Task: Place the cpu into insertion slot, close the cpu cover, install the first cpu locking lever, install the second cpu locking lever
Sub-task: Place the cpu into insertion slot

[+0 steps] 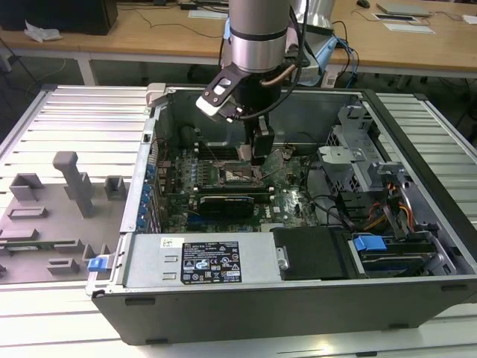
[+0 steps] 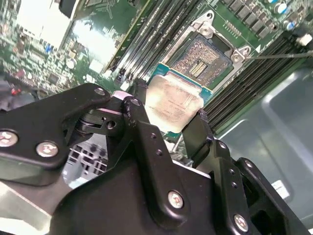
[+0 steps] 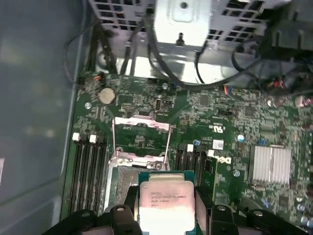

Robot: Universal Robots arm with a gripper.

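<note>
Starting at the exterior view's left, you have the grey fixture tray (image 1: 52, 212) lying beside the open computer case (image 1: 298, 306), well apart from the work. Toward the middle, your arm (image 1: 259, 33) reaches down into the case. The gripper (image 1: 258, 158) hangs just above the insertion slot (image 1: 237, 174) on the green motherboard (image 1: 291, 205). In the second wrist view you can see the two black fingers (image 2: 138, 113) standing wide apart at opposite edges of the cpu (image 2: 172, 104), gripping it with its dull silver top facing the camera. The cpu is not yet seated: the insertion slot lies apart from it, its dark contact field bare inside the metal rim. In the first wrist view the cpu overlaps one edge of the insertion slot. The cpu cover (image 3: 142, 126) stands flipped up on the far side, flanked by black memory slots (image 3: 89, 171). Further to the exterior view's right you find the silver drive cage (image 1: 350, 160) and a blue tab (image 1: 369, 242).
</note>
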